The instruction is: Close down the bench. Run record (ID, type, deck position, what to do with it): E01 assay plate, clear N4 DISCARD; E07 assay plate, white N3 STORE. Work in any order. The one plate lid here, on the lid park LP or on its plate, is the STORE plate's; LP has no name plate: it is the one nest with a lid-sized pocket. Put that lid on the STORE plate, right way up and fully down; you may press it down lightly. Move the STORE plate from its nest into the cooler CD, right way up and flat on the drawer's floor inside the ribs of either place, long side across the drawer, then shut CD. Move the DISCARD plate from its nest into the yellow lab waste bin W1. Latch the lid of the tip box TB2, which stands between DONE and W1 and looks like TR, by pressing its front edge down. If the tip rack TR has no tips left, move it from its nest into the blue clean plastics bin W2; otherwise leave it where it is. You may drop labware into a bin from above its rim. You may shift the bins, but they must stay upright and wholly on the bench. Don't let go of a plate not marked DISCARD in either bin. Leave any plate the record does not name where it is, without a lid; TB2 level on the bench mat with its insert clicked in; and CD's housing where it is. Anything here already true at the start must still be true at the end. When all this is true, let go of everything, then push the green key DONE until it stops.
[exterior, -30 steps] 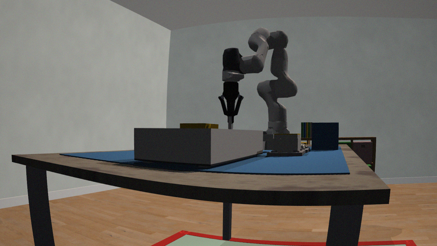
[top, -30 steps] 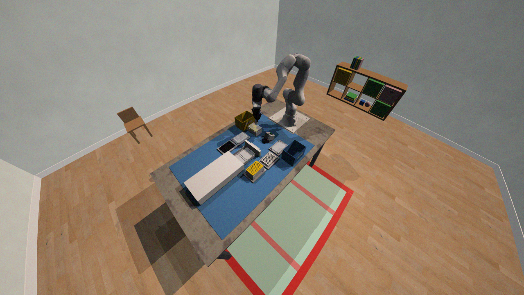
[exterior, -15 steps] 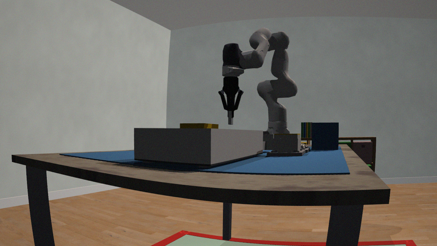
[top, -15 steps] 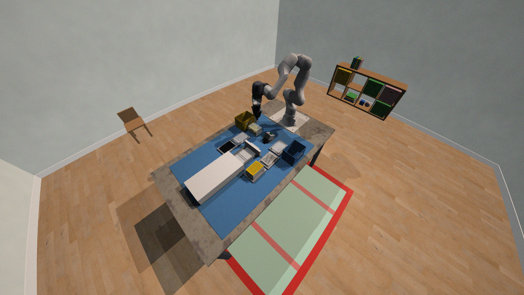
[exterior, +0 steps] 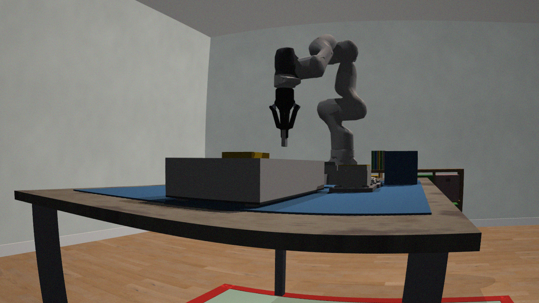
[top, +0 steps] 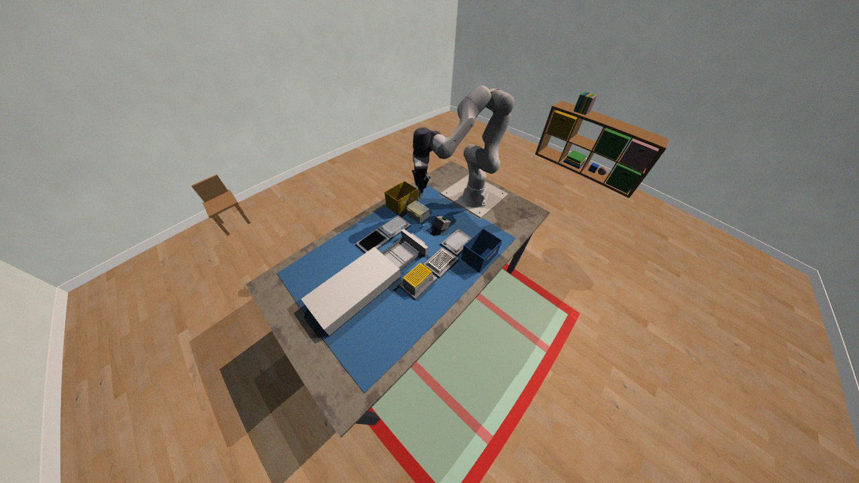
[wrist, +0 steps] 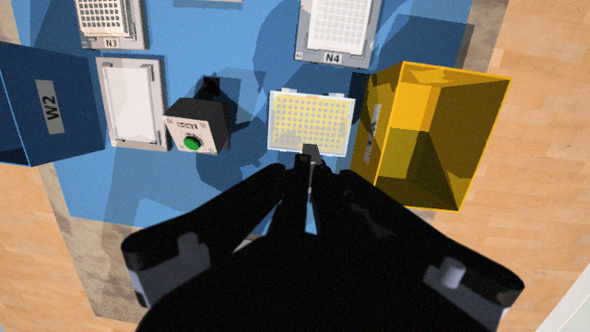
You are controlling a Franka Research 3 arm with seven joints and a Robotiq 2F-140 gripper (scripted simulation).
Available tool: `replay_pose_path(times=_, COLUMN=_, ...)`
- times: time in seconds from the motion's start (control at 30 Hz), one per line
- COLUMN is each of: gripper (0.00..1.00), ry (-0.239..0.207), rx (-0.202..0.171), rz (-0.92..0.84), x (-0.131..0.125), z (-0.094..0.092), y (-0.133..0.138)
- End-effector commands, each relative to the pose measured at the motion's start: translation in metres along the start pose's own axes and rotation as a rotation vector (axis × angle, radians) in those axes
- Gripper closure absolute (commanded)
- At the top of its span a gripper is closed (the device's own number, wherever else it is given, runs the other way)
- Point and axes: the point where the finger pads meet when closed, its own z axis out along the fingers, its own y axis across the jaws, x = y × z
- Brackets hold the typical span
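Note:
My gripper (top: 420, 183) (exterior: 284, 142) (wrist: 308, 155) is shut and empty. It hangs above the near front edge of the tip box TB2 (top: 417, 210) (wrist: 311, 122), clear of its clear lid, with yellow tips showing beneath. The yellow bin W1 (top: 400, 195) (exterior: 244, 155) (wrist: 410, 106) stands right beside TB2, and the green key DONE (top: 440, 224) (wrist: 192, 143) on its other side. The clear plate (top: 394, 225) (wrist: 338, 25) sits in N4. The white plate (top: 440, 259) (wrist: 102, 16) sits in N3. The lid (top: 456, 241) (wrist: 130, 105) lies in the lid park.
The blue bin W2 (top: 480, 249) (exterior: 400, 167) (wrist: 28, 115) stands by the lid park. The cooler CD (top: 351, 288) (exterior: 241, 179) has its drawer (top: 400, 253) pulled open. The tip rack TR (top: 417, 276) shows yellow tips. A black plate (top: 371, 240) sits in another nest.

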Motion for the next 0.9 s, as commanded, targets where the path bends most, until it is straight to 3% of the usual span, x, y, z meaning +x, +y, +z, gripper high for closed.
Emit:
replay_pose_path(times=0.0, gripper=1.00, ry=-0.012, rx=0.002, rz=0.006, x=-0.004, z=-0.006, y=0.000)
replay_pose_path(times=0.67, gripper=1.00, ry=-0.012, rx=0.002, rz=0.006, x=-0.004, z=-0.006, y=0.000)
replay_pose_path(times=0.7, gripper=0.34, ry=-0.012, rx=0.002, rz=0.006, x=-0.003, z=-0.006, y=-0.004)
replay_pose_path(times=0.87, gripper=0.34, ry=-0.012, rx=0.002, rz=0.006, x=-0.001, z=-0.005, y=-0.024)
